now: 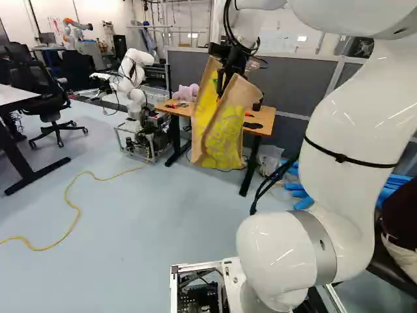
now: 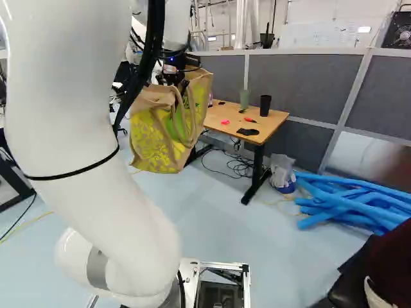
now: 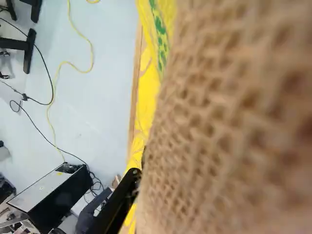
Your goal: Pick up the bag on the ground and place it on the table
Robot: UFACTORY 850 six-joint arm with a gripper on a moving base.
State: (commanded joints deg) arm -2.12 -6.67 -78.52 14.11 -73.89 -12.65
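One bag (image 1: 218, 134), brown burlap with a yellow print, is hanging off the floor from the gripper (image 1: 232, 70), on the near side of the bench (image 2: 277, 122), not on it. Looks like the gripper is closed on the upper part of the bag, but the fabric covers the actual pinch, so no clue how wide the gap is. Wrist view is mostly burlap (image 3: 229, 117) right up against the lens; one black finger (image 3: 119, 202) pokes out beside it, the other is buried. In the left base view the bag blocks a big chunk of the bench, and my arm is cut off up top. Right base view shows a dark cup (image 2: 265, 105) and a flat black thing (image 2: 248, 132) I can't identify on the bench, while the arm fills much of the left side.
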